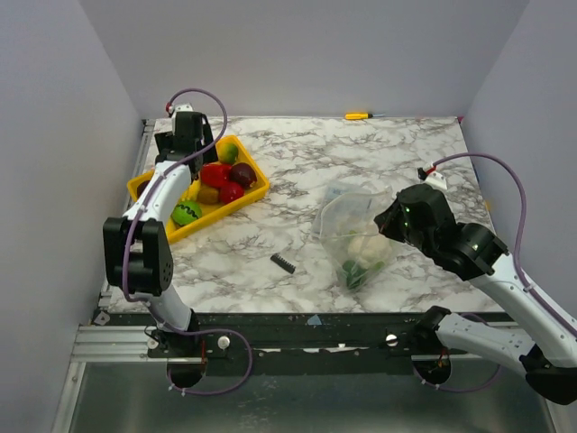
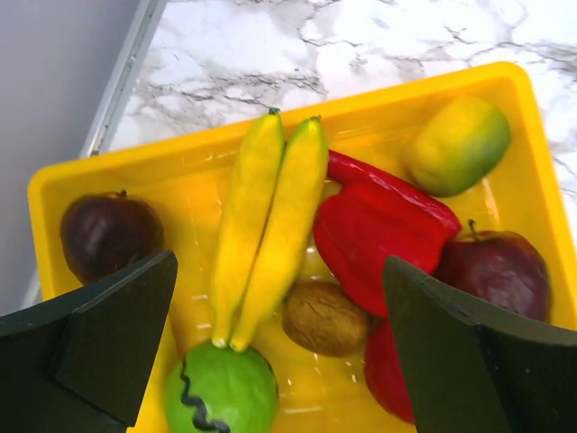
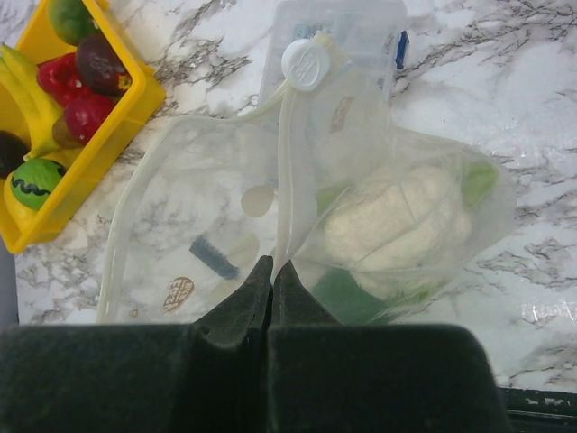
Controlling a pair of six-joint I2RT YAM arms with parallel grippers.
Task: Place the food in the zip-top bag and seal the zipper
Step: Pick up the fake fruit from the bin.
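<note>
Right wrist, zip-top bag (image 3: 203, 212) pinched in right tool (image 3: 271, 271)

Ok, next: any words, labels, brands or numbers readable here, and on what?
No text can be read.
Round white disc on the bag: raised marks, too blurred to read.
Two small brown oval marks on the bag: too small to read.

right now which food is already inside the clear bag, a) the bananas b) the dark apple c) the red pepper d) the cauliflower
d, the cauliflower lies inside the zip-top bag, while the bananas, red pepper and dark apple sit in the yellow tray
</note>
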